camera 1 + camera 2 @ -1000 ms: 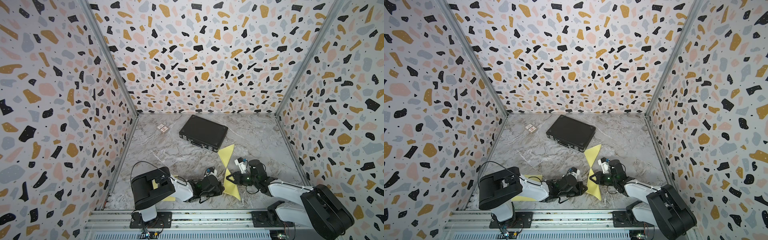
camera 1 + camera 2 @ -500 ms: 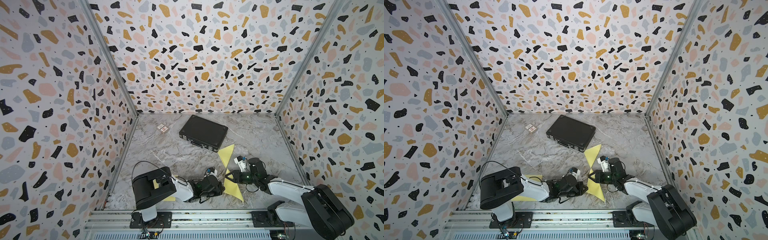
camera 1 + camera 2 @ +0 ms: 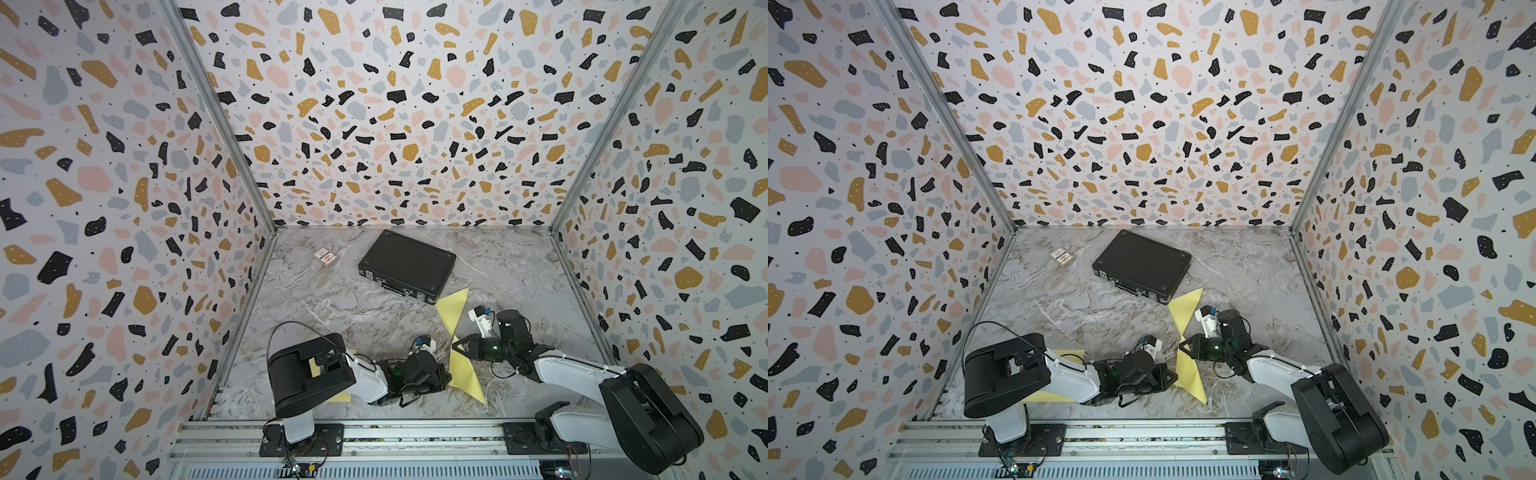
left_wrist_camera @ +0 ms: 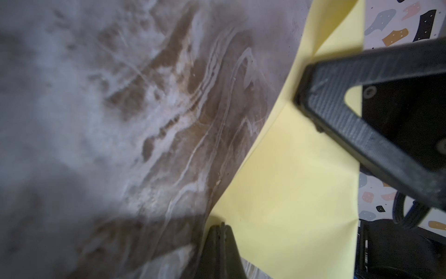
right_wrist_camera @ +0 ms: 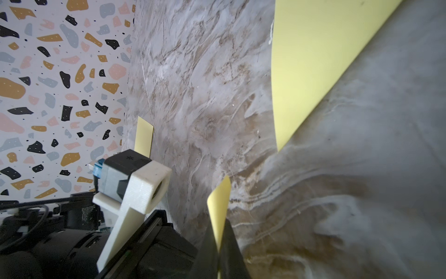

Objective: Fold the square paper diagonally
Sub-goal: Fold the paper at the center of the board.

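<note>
The yellow square paper (image 3: pixel 454 309) lies on the marble table, twisted at its waist, with a far part and a near part (image 3: pixel 469 378). My right gripper (image 3: pixel 457 347) is shut on a raised corner of it; the right wrist view shows yellow paper (image 5: pixel 220 200) pinched between the closed jaws (image 5: pixel 219 226). My left gripper (image 3: pixel 448 377) is shut, its tips (image 4: pixel 221 225) set against the paper's edge (image 4: pixel 289 181). Whether any paper sits between the left jaws does not show. My left gripper is at the paper's left side and my right gripper near its waist in both top views (image 3: pixel 1183 361).
A black case (image 3: pixel 407 266) lies at the back, touching the paper's far tip. A small card box (image 3: pixel 325 257) sits to its left. A second yellow sheet (image 3: pixel 1059 395) lies under my left arm. Patterned walls close three sides.
The right gripper has shifted slightly toward the far side with the paper's corner, and the paper's near part has moved a little. The left arm has stayed put.
</note>
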